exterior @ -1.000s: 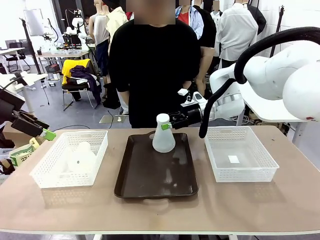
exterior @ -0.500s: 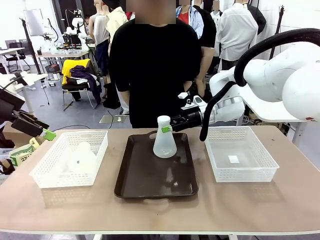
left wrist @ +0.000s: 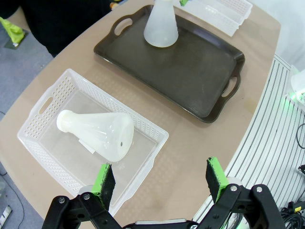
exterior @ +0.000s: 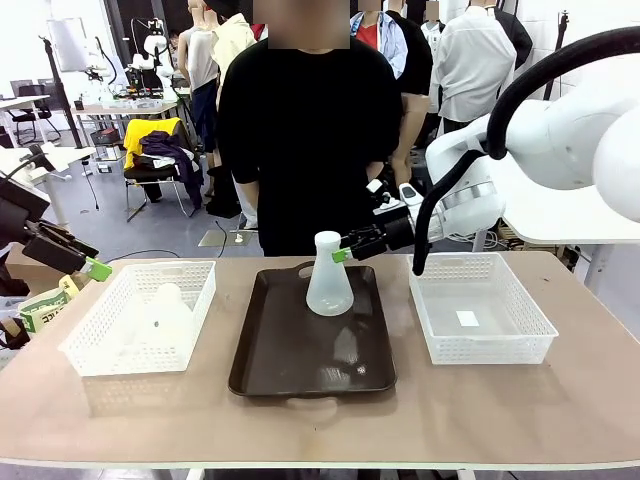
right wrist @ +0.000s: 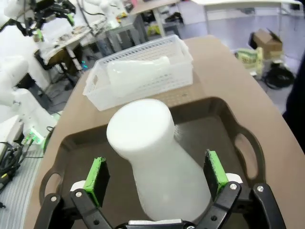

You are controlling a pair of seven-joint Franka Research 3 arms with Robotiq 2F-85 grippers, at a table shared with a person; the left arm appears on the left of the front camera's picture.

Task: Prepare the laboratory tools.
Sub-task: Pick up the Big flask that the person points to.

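Observation:
One frosted conical flask (exterior: 328, 276) stands upright on the far part of the dark brown tray (exterior: 300, 375). My right gripper (exterior: 345, 250) is open just to the right of its neck. In the right wrist view the flask (right wrist: 152, 157) stands between the spread green pads (right wrist: 97, 181) without touching them. A second flask (exterior: 165, 310) lies on its side in the left white basket (exterior: 120, 362). My left gripper (exterior: 95, 268) hovers open at the table's left edge. From the left wrist, the gripper (left wrist: 159, 176) looks down on the lying flask (left wrist: 97, 136).
A second white basket (exterior: 485, 350) sits right of the tray, holding a small white label. A person in black (exterior: 300, 130) stands at the far side, hands not over the table. The near strip of table (exterior: 320, 430) is bare.
The flask has settled slightly lower onto the tray and stands free. My right gripper has drawn back a little to the right, away from its neck. The left arm has not moved.

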